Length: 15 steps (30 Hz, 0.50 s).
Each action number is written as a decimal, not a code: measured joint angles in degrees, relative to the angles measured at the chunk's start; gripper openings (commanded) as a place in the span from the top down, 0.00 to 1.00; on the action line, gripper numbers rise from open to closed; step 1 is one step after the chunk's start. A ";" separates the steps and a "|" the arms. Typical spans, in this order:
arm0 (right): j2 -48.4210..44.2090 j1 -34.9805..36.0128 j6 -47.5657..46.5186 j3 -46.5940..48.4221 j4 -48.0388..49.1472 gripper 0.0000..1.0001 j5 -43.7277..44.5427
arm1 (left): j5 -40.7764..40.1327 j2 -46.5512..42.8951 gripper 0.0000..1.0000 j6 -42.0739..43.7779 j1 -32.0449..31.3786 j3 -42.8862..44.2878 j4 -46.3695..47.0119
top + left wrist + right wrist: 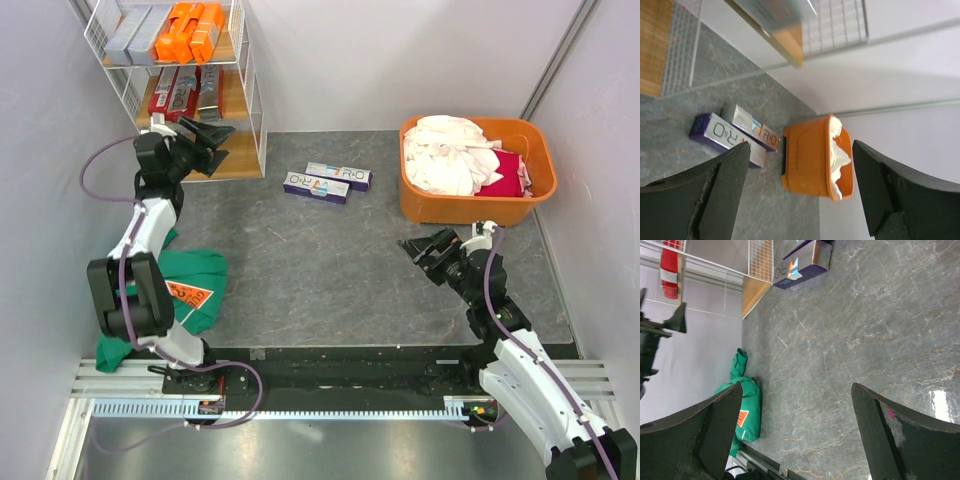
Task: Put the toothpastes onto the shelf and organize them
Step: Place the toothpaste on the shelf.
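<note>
The left arm stretches far forward, left pincer (212, 143) raised, jaws wide apart and empty. The right arm is half bent, right pincer (420, 250) low, jaws wide, empty.

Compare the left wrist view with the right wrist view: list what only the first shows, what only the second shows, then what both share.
Left wrist only: the orange tub with white laundry in it, standing against the wall.
Right wrist only: the green cloth lying on the table, and a red carton on the shelf.
Both: the purple R.O cartons lying flat on the grey table, and part of the shelf's wooden board and white wire side.
</note>
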 measured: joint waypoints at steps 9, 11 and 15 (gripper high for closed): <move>1.81 0.00 -0.31 0.00 -0.33 0.02 0.00 | -1.66 -6.32 0.00 19.02 -11.93 0.09 -10.27; 1.92 0.00 -0.42 0.00 -0.33 0.02 0.00 | -3.23 -6.23 0.00 23.12 -14.86 0.68 -13.94; 2.08 0.00 -0.46 0.00 -0.31 0.02 0.00 | -8.26 -4.17 0.00 30.95 -19.69 3.91 -21.40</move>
